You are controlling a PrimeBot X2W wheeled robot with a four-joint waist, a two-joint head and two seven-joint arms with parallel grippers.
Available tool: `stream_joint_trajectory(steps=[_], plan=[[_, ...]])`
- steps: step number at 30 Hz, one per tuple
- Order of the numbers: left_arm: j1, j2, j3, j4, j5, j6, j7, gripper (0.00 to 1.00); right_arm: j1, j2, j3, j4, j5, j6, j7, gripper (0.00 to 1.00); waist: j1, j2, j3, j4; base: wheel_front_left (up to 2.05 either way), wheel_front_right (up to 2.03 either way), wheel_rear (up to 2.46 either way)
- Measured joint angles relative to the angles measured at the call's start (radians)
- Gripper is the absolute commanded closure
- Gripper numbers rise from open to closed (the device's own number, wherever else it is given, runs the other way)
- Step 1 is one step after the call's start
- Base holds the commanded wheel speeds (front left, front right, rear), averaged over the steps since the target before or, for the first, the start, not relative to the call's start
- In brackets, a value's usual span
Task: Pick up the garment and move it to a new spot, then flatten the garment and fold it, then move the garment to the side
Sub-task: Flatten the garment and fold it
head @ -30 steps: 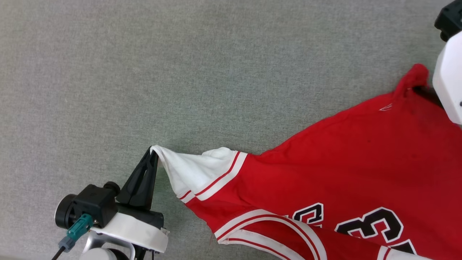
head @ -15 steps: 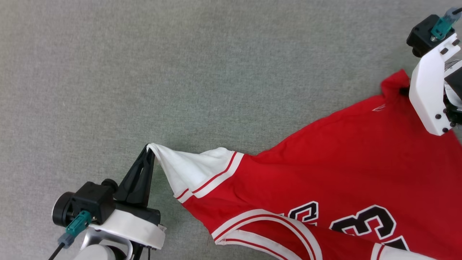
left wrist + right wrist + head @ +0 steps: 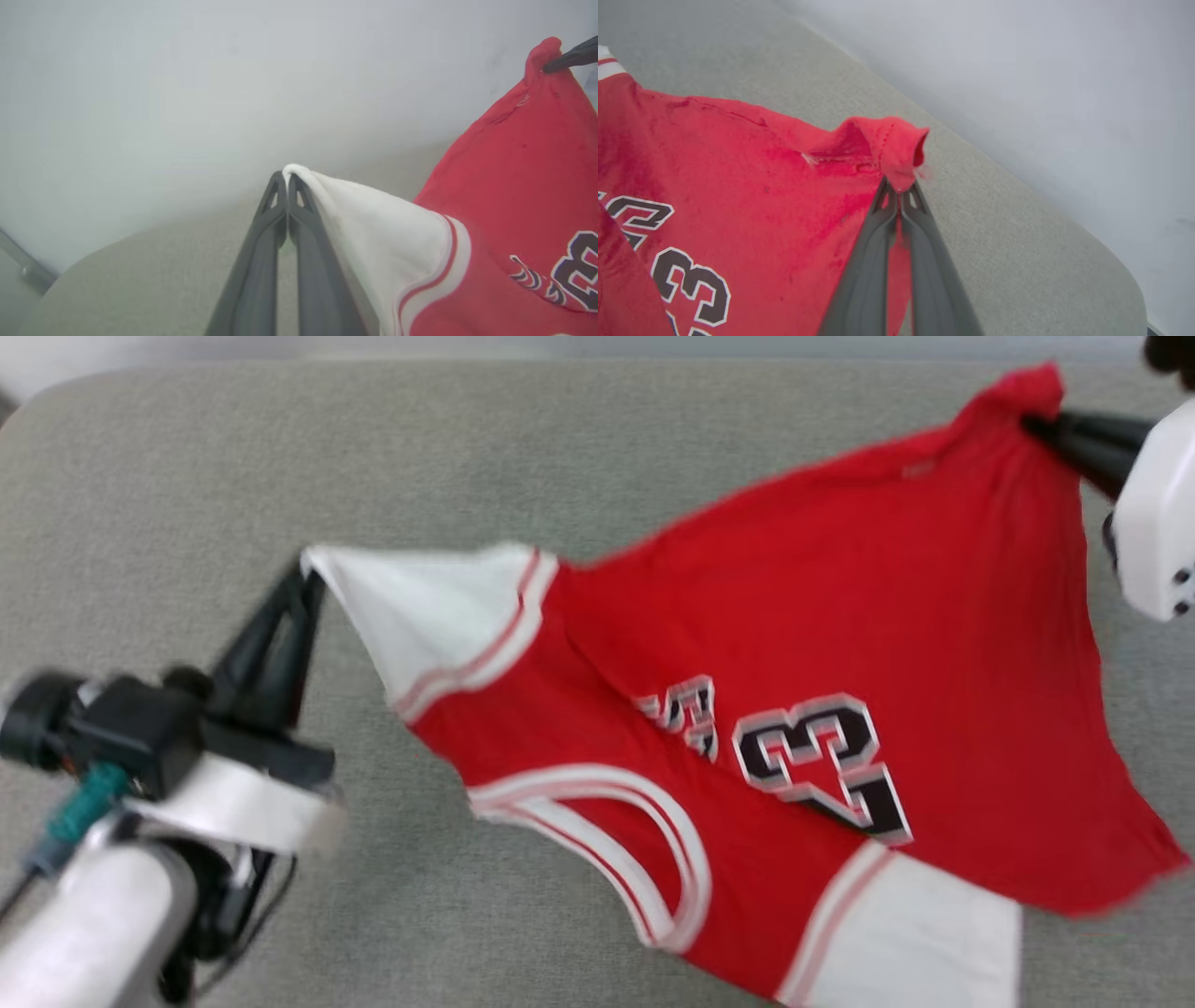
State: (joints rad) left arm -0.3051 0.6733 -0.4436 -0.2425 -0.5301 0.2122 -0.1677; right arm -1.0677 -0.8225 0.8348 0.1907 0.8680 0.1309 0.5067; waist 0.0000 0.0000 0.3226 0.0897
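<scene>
The garment (image 3: 822,616) is a red T-shirt with white short sleeves and dark numerals, hanging stretched between my two grippers above the grey table. At the left, my left gripper (image 3: 303,577) is shut on the tip of one white sleeve (image 3: 373,219). My right gripper (image 3: 1032,422), at the upper right, is shut on a bunched red corner of the garment (image 3: 896,144). The other white sleeve (image 3: 915,933) hangs low toward the front. In the left wrist view the right gripper's dark fingers (image 3: 572,56) pinch the far red corner.
The grey fabric-covered table (image 3: 187,476) lies under the garment, with its rounded far-left corner (image 3: 37,401) and far edge in view. Beyond the edge is a pale plain wall (image 3: 1064,70).
The right gripper has shut on the red corner. Both grippers have lifted the garment off the table, so it hangs spread between them. The head camera has also shifted.
</scene>
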Motion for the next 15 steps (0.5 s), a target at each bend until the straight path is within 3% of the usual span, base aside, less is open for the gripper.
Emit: stream_joint_trajectory(steps=[8,10,15], plan=[[-0.338,0.020,0.031,0.012,0.017,-0.091,0.076,1.00,-0.085,0.005,-0.074,0.006,-0.062,0.000,-0.188,1.00,0.0000,0.0000,-0.009,-0.044,0.00,0.00,0.00],[-0.489,0.017,0.029,0.077,0.021,-0.148,0.101,1.00,-0.144,0.042,-0.098,0.030,-0.097,0.000,-0.212,1.00,0.0000,0.0000,0.010,-0.058,0.00,0.00,0.00],[-0.748,-0.025,0.010,0.183,0.036,-0.224,0.132,1.00,-0.266,0.114,-0.157,0.109,-0.179,0.000,-0.256,1.00,0.0001,0.0000,0.060,-0.074,0.00,0.00,0.00]])
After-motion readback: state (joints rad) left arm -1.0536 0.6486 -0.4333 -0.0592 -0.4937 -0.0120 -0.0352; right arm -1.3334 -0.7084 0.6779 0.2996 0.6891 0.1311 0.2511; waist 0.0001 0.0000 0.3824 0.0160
